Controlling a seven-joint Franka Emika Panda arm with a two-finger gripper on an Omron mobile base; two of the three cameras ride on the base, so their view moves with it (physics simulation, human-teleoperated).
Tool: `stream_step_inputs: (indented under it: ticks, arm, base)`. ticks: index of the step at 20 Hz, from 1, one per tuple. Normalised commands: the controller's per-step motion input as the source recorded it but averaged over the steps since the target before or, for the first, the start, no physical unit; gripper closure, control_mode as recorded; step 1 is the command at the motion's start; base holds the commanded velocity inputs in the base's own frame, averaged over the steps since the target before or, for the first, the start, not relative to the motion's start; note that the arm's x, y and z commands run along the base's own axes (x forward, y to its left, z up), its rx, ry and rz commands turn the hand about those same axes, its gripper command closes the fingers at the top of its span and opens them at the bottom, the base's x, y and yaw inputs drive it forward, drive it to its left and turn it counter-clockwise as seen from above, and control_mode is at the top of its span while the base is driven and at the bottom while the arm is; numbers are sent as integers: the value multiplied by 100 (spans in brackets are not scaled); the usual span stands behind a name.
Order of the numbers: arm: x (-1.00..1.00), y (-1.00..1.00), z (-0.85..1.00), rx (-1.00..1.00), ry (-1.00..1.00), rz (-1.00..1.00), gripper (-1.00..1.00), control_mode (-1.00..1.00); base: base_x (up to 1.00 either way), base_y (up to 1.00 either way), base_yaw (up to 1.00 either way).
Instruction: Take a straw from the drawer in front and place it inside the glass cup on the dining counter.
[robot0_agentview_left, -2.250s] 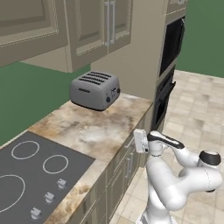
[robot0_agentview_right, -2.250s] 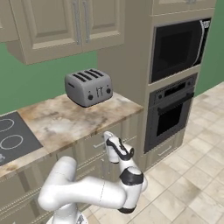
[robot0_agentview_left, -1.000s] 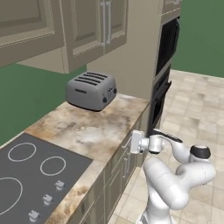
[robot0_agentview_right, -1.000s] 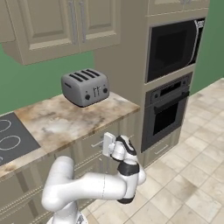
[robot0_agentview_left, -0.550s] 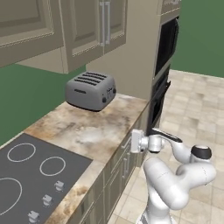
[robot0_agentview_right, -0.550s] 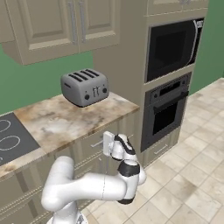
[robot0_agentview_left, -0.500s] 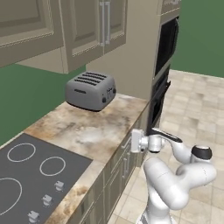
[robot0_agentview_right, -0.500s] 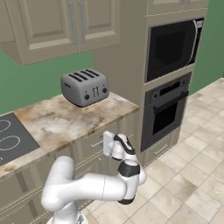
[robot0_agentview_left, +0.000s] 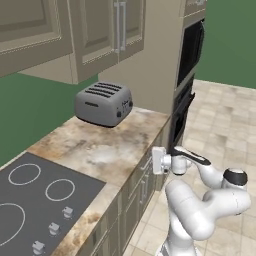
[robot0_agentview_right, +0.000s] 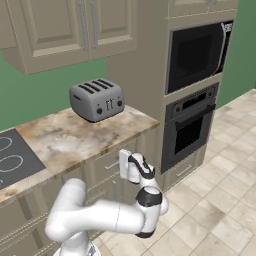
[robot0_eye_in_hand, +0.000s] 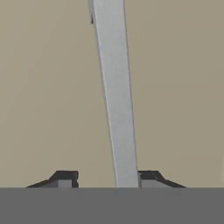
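Compared with a second ago, the fingers (robot0_eye_in_hand: 65, 178) are standing much closer together, straddling the drawer (robot0_eye_in_hand: 48, 87) handle (robot0_eye_in_hand: 114, 96) running from 12 to 6 o'clock. Whether they are pinching it, I cannot tell; pulling early risks slipping off.

Two base cameras: behind arm, left and right, sharing toaster (robot0_agentview_left: 103, 103) and surface (robot0_agentview_right: 75, 135). Hand camera: close against drawer (robot0_eye_in_hand: 48, 96) front.
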Motion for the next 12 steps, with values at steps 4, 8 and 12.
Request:
stream_step_inputs:
  ticks: [4, 8, 12]
  arm:
    - [0, -99, -51, 14, 0, 0, 100, -100]
    - [-17, -100, -46, 15, 0, 1, 100, -100]
    - [-26, -100, -37, 14, 0, 3, 100, -100]
  base:
    - [0, 0, 0]
    - [0, 0, 0]
    - [0, 0, 0]
